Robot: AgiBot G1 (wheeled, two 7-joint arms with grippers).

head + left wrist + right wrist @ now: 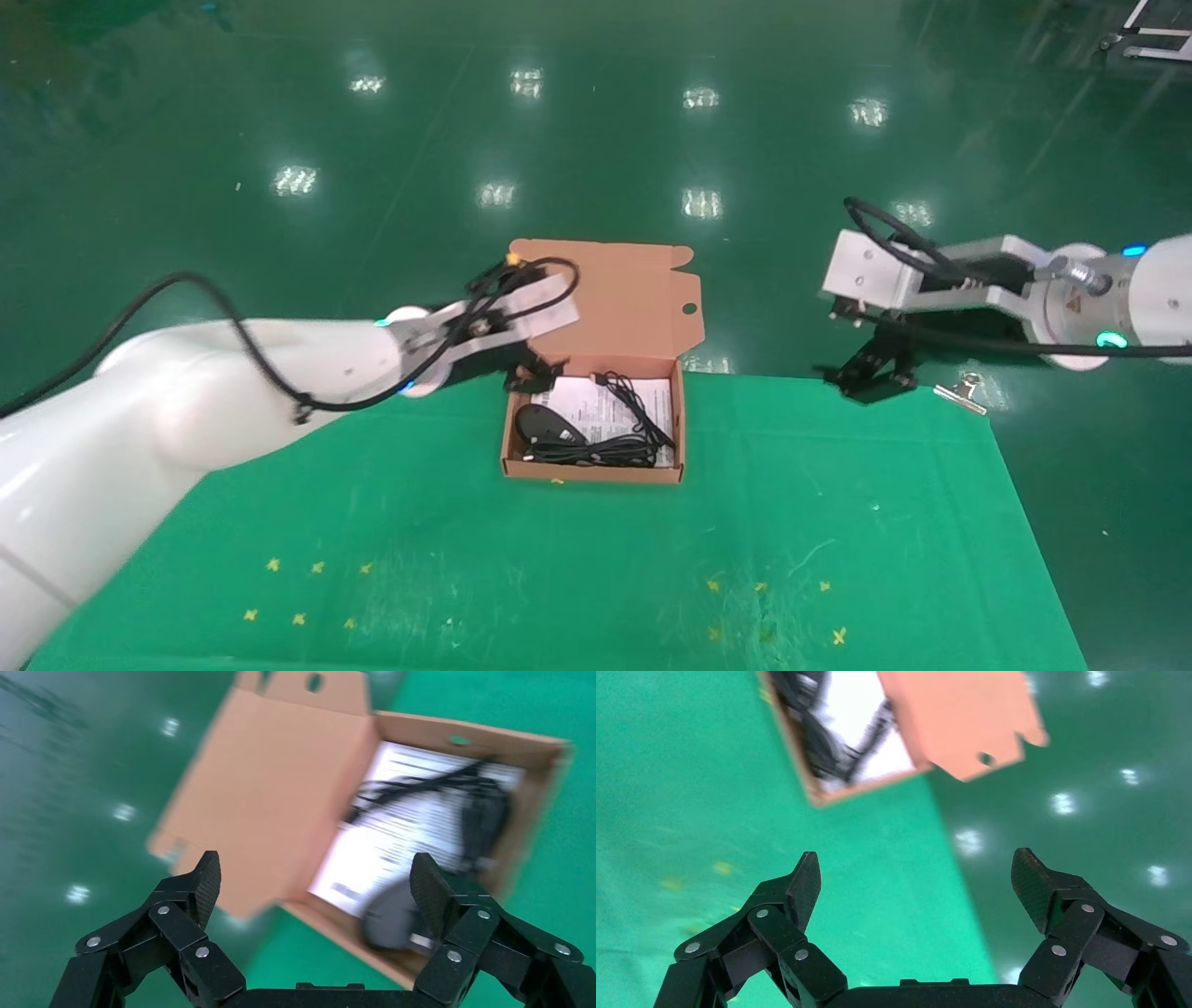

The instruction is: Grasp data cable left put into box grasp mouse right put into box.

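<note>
- Box (596, 471) stands open on the worktop (577, 568), lid raised at the far side.
- Inside, on the white sheet (652, 399): mouse (548, 426) at left, data cable (629, 410) beside it.
- Left hand (316, 888) at the box's far-left corner, fingers apart, empty.
- Right hand (916, 881) well right of the box, fingers apart, empty.

The box (596, 359) is matt orange-brown cardboard, lined with a white printed paper sheet (605, 410). The table cover (577, 559) looks like matt green cloth. The floor (596, 121) is glossy green, mirroring lights. Both arms have smooth white plastic shells.
</note>
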